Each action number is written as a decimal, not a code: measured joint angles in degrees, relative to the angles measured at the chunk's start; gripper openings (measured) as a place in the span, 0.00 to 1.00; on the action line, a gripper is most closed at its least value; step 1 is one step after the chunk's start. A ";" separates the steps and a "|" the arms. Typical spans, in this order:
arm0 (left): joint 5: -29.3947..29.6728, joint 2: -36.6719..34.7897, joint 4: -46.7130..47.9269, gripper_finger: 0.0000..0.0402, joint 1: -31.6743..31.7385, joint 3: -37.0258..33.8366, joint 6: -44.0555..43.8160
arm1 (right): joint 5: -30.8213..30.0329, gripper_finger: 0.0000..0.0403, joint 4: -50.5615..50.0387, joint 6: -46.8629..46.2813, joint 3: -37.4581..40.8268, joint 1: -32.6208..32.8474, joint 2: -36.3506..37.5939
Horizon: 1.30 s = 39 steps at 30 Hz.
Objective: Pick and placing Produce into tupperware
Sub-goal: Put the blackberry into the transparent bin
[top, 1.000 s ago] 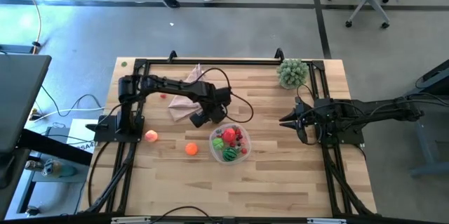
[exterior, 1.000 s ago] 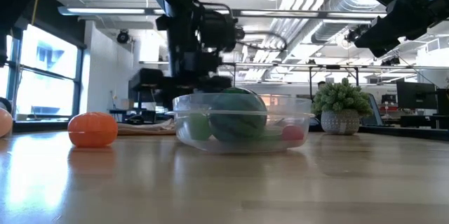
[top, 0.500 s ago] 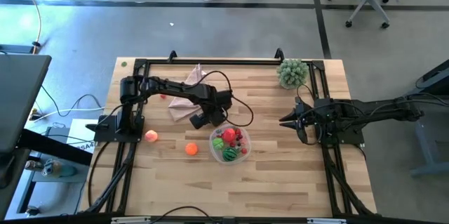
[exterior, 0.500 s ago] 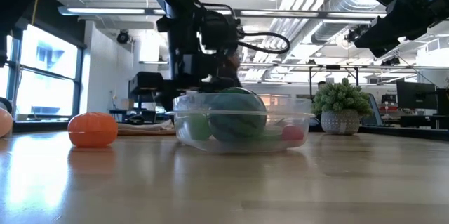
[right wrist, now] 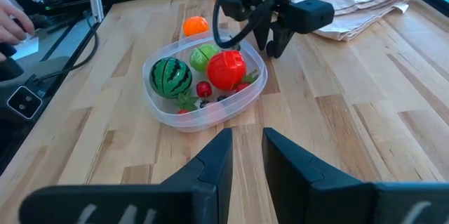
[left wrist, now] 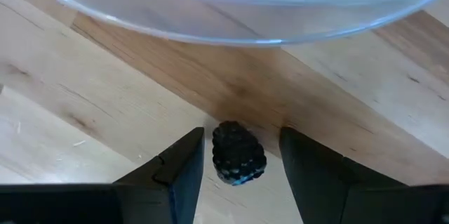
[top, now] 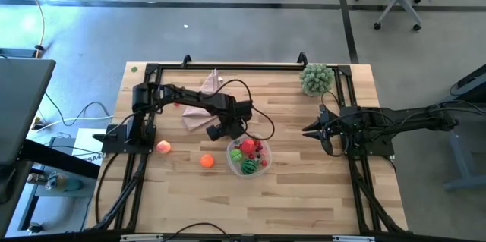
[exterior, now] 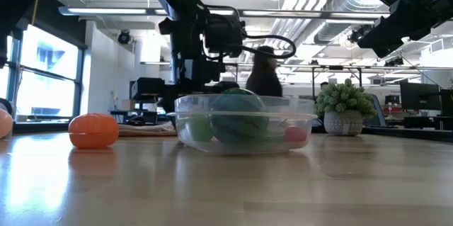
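Two left fingers [left wrist: 184,171] I see spread around a dark berry [left wrist: 238,153], untouched, beside the tub [left wrist: 210,20]; bare desk [left wrist: 84,97] around.

melon [right wrist: 170,75] dark-green striped | apple [right wrist: 225,69] red | orange [right wrist: 196,25] orange | berry [left wrist: 238,153] black | tupperware [right wrist: 168,117] clear

The tupperware [left wrist: 231,20] is cut off by the left wrist view's edge, only its near rim being shown. The dark berry [left wrist: 238,152] is hidden from the high view under the left pincer [top: 219,130]. Contact between berry and fingers [left wrist: 184,171] has not been made. In the low view the peach [exterior: 3,123] is cropped at the edge.
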<state>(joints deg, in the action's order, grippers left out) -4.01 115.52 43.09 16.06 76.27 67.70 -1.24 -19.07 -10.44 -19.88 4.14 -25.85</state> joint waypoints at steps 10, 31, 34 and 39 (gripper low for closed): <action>1.49 0.05 -0.15 0.44 -0.05 0.01 -0.48 | -0.02 0.17 0.00 0.00 0.00 -0.02 -0.02; 0.77 0.18 -0.50 0.25 0.06 -0.07 -0.48 | -0.02 0.17 0.00 0.00 0.00 -0.01 -0.01; 0.74 0.18 -0.63 0.28 0.06 -0.07 -0.48 | -0.02 0.17 0.00 0.00 0.00 0.00 -0.02; 0.66 0.20 -0.74 0.30 0.06 -0.07 -0.48 | -0.02 0.17 0.00 0.00 0.00 0.00 0.00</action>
<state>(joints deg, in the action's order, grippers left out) -3.36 115.72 42.35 16.12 76.20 67.22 -1.26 -19.07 -10.44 -19.88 4.14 -25.85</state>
